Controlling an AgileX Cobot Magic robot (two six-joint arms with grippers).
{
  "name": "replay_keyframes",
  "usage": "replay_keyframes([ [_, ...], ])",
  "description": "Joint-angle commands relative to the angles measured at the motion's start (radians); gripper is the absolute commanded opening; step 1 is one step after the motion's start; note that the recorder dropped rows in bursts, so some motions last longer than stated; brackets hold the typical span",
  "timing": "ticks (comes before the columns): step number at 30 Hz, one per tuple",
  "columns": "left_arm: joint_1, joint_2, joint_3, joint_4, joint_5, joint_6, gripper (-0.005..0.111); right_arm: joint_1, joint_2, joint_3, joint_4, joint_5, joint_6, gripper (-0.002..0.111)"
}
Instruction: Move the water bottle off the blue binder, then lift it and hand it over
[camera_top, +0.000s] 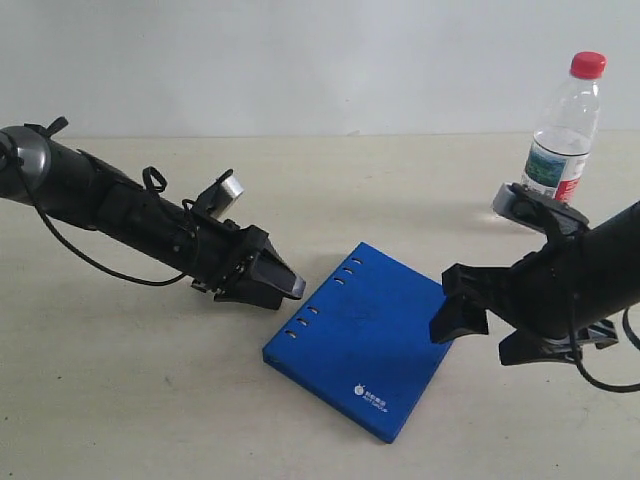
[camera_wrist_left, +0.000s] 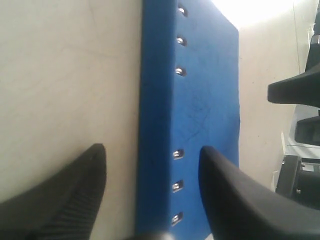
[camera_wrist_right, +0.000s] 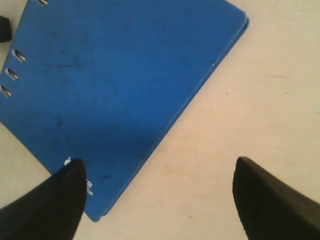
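Plainly the water bottle (camera_top: 565, 135) stands upright on the table (camera_top: 130, 400) at the far right, well apart from the blue binder (camera_top: 365, 335). So the first part of the task looks done, and lifting is the step in hand. The binder lies flat in the middle with nothing on it.

The left gripper (camera_top: 290, 284) hangs low at the spine edge, its jaws partly apart and empty. In its wrist view one finger is over bare table and the other over the blue cover, with the row of rivets (camera_wrist_left: 178, 154) between them. The right gripper (camera_top: 487, 335) is spread wide and holds nothing, near the binder's opposite side.

A flat cover on a flat table gives little to bite, I judge. A finger should slide under an edge, low and nearly level, then close on the binder's thickness rather than press down on it. The stiff spine side seems the safer hold, since the free edge could flap open.

Nothing lies between either gripper and the binder. The bottle shows just behind the right arm's wrist in the exterior view, though how near it really is I cannot tell, and a backward swing might topple it
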Motion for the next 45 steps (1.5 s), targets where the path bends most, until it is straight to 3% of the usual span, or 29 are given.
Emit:
replay_keyframes([
  [1, 0.001, -0.005, 0.000, 0.006, -0.018, 0.000, 0.053, -0.008, 0.070, 0.006, 0.129, 0.018, -0.142, 0.073],
  [10, 0.001, -0.005, 0.000, 0.006, 0.047, 0.007, 0.053, -0.008, 0.195, 0.006, 0.401, 0.029, -0.380, 0.073],
  [14, -0.003, -0.005, 0.000, -0.008, 0.085, 0.020, 0.053, -0.008, 0.268, 0.002, 0.601, 0.090, -0.592, 0.073],
  [19, -0.065, -0.005, 0.000, -0.083, 0.179, 0.119, 0.053, -0.008, 0.288, 0.002, 0.814, 0.487, -0.963, 0.073],
  [23, -0.084, -0.005, 0.000, -0.103, 0.179, 0.132, 0.053, -0.008, 0.288, 0.002, 0.819, 0.506, -0.977, 0.073],
  [26, -0.082, -0.005, 0.000, -0.101, 0.179, 0.132, 0.053, -0.008, 0.288, 0.002, 0.819, 0.641, -1.025, 0.073],
  [32, -0.082, -0.005, 0.000, -0.101, 0.179, 0.132, 0.053, -0.008, 0.283, 0.002, 0.813, 0.641, -1.039, 0.073],
  [35, -0.082, -0.005, 0.000, -0.101, 0.179, 0.132, 0.053, -0.008, 0.283, 0.002, 0.810, 0.484, -0.958, 0.071],
  [37, -0.082, -0.005, 0.000, -0.096, 0.179, 0.132, 0.053, -0.008, 0.283, 0.002, 0.806, 0.411, -0.927, 0.064],
  [40, -0.082, -0.005, 0.000, -0.069, 0.179, 0.132, 0.053, -0.008, 0.283, 0.002, 0.782, 0.346, -0.909, 0.036],
  [45, -0.082, -0.005, 0.000, -0.062, 0.179, 0.132, 0.053, -0.008, 0.283, 0.002, 0.763, 0.331, -0.961, -0.001],
])
